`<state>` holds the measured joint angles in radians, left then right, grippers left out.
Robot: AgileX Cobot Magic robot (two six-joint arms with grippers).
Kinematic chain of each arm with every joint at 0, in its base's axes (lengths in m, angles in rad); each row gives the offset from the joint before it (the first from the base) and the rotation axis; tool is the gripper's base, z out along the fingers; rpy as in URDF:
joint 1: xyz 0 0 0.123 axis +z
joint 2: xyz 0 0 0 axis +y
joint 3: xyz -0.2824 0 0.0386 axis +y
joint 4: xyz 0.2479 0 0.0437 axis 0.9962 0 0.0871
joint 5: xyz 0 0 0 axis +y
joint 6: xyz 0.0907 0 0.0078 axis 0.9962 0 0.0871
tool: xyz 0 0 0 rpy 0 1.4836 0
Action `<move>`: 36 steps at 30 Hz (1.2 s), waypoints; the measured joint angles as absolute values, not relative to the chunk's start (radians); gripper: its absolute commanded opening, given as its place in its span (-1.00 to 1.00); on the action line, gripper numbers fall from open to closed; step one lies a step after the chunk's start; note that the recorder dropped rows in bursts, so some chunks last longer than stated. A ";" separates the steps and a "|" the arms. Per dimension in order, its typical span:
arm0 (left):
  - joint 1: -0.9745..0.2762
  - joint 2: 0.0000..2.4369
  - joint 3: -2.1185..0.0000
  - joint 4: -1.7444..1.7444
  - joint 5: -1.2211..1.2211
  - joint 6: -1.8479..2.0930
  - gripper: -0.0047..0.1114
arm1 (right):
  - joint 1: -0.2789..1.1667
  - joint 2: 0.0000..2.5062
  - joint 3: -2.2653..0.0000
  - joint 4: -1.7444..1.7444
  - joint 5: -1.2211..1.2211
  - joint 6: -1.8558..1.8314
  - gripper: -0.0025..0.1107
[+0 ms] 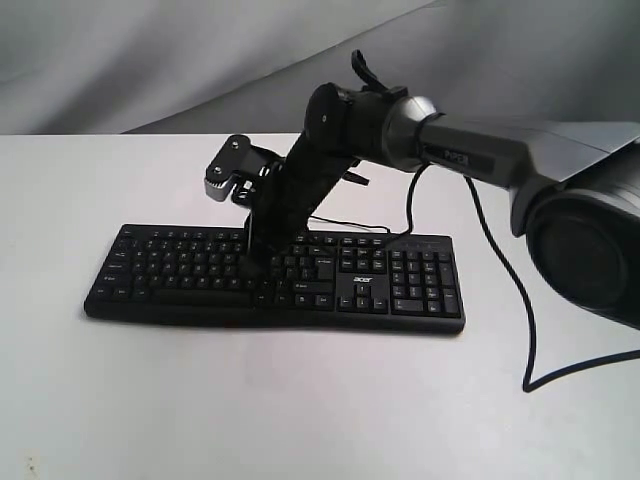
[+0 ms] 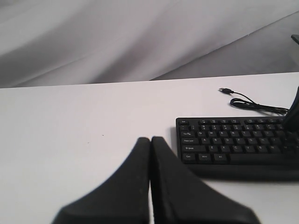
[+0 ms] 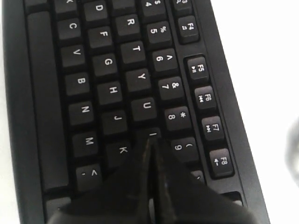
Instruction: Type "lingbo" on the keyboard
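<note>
The black keyboard [image 1: 275, 280] lies flat on the white table, its thin cable [image 1: 345, 222] running off behind it. My right arm reaches over from the right and points down at the letter keys; its gripper [image 1: 253, 262] is shut. In the right wrist view the closed tips [image 3: 150, 142] rest on the I key [image 3: 150, 135], between U and 9. The left gripper [image 2: 150, 140] is shut with nothing in it, hanging above bare table off the keyboard's [image 2: 236, 144] Ctrl and Shift end. The left gripper does not show in the exterior view.
The cable's USB plug [image 2: 226, 90] lies loose on the table behind the keyboard. A thick black arm cable [image 1: 520, 300] loops down at the right. Grey cloth backs the table.
</note>
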<state>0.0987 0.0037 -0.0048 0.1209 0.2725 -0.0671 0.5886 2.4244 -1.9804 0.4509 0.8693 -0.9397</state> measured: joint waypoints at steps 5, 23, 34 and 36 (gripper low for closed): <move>0.099 0.004 -0.005 0.121 0.272 -0.067 -0.91 | 0.589 2.424 -1.969 0.439 0.854 -0.938 -0.96; 0.099 0.004 -0.005 0.121 0.272 -0.067 -0.91 | 0.589 2.421 -1.938 0.440 0.819 -0.938 -0.96; 0.099 0.004 -0.005 0.121 0.272 -0.067 -0.91 | 0.589 2.421 -1.936 0.440 0.814 -0.938 -0.96; 0.099 0.004 -0.005 0.121 0.272 -0.067 -0.91 | 0.589 2.419 -1.936 0.440 0.812 -0.938 -0.96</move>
